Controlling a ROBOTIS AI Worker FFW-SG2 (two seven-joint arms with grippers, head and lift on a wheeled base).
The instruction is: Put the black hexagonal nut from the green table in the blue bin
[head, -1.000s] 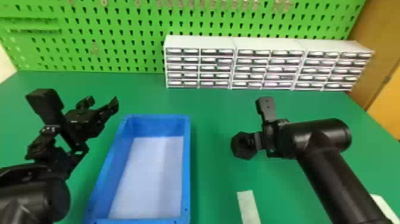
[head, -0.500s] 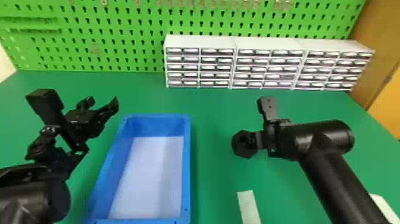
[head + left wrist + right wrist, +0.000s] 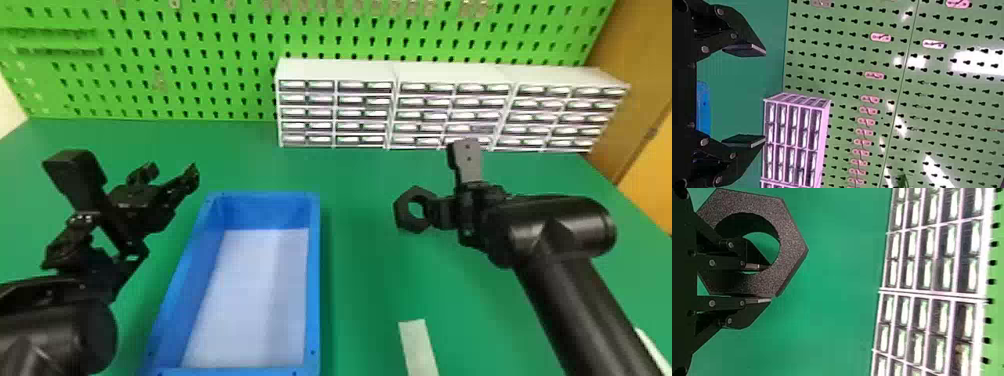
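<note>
We're rocking shiny black arms, left (image 3: 55, 325) and right (image 3: 560, 280), with chunky rounded housings. Our left gripper (image 3: 172, 171) and right gripper (image 3: 433, 213) are all angular black links with round, silvery screws (image 3: 705, 49), plus we've got a flat grey plate (image 3: 468, 165) with two tiny dark holes.

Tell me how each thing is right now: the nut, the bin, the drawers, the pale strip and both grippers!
Black hexagonal nut: held, not in the bin yet.
Right gripper: fingers shut on the nut, one through its hole.
Left gripper: fingers open, holding nothing.
Blue bin: open on top.
Drawers: look shut.
Pale strip: lying on the table.
</note>
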